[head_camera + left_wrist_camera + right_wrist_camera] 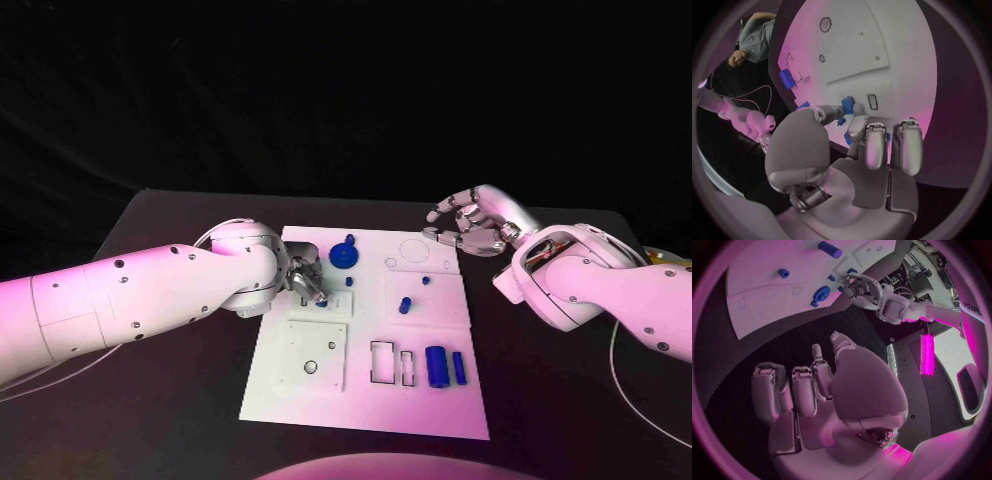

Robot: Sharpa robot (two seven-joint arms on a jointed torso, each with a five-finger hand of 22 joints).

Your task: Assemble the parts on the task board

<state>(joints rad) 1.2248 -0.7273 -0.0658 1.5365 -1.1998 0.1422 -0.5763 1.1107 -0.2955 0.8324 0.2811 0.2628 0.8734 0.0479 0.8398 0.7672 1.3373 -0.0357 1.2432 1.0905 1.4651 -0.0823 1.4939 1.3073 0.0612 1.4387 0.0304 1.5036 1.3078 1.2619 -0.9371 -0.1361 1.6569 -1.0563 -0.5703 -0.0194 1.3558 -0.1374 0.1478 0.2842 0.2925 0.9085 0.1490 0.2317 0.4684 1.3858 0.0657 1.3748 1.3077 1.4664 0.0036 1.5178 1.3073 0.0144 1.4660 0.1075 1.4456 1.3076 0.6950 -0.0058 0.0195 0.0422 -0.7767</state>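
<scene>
Pinching a small blue part over the board near its left edge, your left hand could let it slip or tilt if the grip loosens, jamming it at the slot. Your right hand hovers empty, fingers loosely curled, past the far right corner.

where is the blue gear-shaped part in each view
Head view: the blue gear-shaped part stands near the task board's far edge, just beyond the left hand.
Left wrist view: I cannot pick it out with confidence; blue bits by the fingers may be other parts.
Right wrist view: it stands at the board's edge, beside the left hand.
Shared landmark: the left hand.
</scene>
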